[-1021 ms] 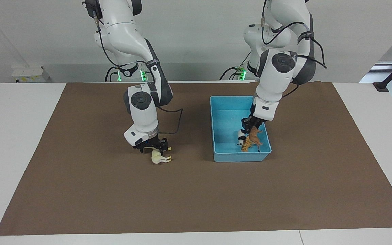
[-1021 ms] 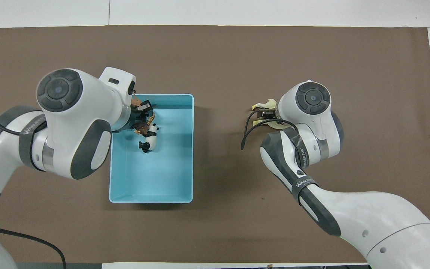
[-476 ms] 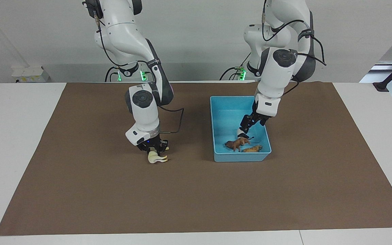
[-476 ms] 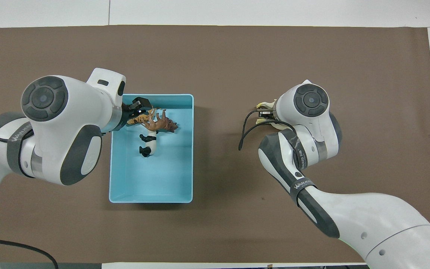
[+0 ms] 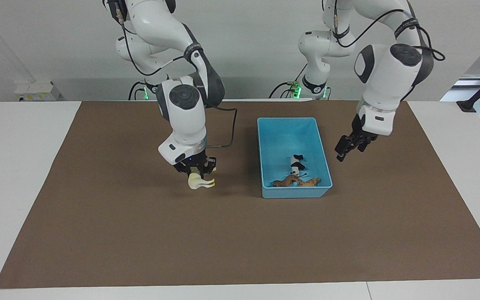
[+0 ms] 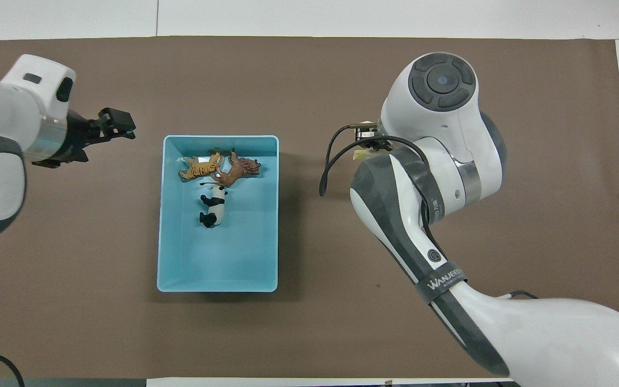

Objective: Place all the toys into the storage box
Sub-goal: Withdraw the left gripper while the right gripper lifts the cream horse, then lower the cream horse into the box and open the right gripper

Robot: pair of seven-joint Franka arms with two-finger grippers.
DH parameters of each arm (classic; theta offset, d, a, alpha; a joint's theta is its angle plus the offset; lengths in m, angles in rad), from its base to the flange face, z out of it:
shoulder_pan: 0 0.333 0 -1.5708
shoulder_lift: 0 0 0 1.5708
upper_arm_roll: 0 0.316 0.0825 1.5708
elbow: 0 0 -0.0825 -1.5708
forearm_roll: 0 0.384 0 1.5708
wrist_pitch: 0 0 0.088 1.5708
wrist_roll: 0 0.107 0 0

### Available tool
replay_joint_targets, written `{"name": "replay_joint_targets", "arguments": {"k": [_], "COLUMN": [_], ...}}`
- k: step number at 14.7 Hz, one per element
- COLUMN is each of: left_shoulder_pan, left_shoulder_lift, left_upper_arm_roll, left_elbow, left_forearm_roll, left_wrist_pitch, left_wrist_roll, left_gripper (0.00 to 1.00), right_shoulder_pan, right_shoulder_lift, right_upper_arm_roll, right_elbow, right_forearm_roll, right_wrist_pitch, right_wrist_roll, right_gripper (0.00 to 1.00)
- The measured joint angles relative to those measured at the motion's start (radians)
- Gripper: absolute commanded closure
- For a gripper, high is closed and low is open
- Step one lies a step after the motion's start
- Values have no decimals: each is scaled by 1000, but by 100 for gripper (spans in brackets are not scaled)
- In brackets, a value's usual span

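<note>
The light blue storage box [image 5: 286, 120] [image 6: 218, 138] stands on the brown mat. Three toys lie in its part farthest from the robots: a black-and-white panda [image 5: 296, 163] [image 6: 214, 209], a brown lion [image 5: 285, 182] [image 6: 240, 169] and an orange tiger [image 5: 311, 181] [image 6: 200, 166]. My right gripper [image 5: 196, 174] is shut on the cream-white horse [image 5: 201, 182], which hangs a little above the mat beside the box, toward the right arm's end. In the overhead view the right arm hides nearly all of the horse. My left gripper [image 5: 349, 146] [image 6: 117, 121] hangs open and empty over the mat beside the box, toward the left arm's end.
The brown mat [image 5: 240, 237] covers most of the white table [image 5: 19, 137]. A black cable [image 5: 227, 129] loops from the right wrist toward the box.
The left gripper opened and dropped the lion into the box beside the tiger, then rose and swung out over the mat. The right gripper shut on the horse and lifted it toward the box.
</note>
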Motion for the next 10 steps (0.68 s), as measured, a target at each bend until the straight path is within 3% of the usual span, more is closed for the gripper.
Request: {"name": "replay_joint_targets", "arguments": {"k": [2, 4, 7, 10], "left_shoulder_pan": [63, 114, 134, 133], "left_shoulder_lift": [-4, -7, -8, -7], "left_upper_arm_roll": [2, 3, 0, -10], "left_elbow": [60, 125, 225, 265], "left_forearm_roll": [2, 6, 6, 7], "left_wrist_pitch": [-100, -208, -379, -471], "left_wrist_roll": [143, 262, 321, 336], "left_gripper": [0, 0, 0, 0], "right_shoulder_pan": [39, 87, 186, 246], "right_shoulder_lift": [-8, 0, 48, 104], "right_upper_arm_roll": [5, 28, 46, 48], "right_elbow": [143, 261, 360, 374], "right_forearm_roll": [1, 35, 114, 156], "right_wrist_pitch": [-123, -160, -58, 94], "right_wrist_roll": [75, 186, 359, 397], "right_gripper": [100, 100, 100, 100]}}
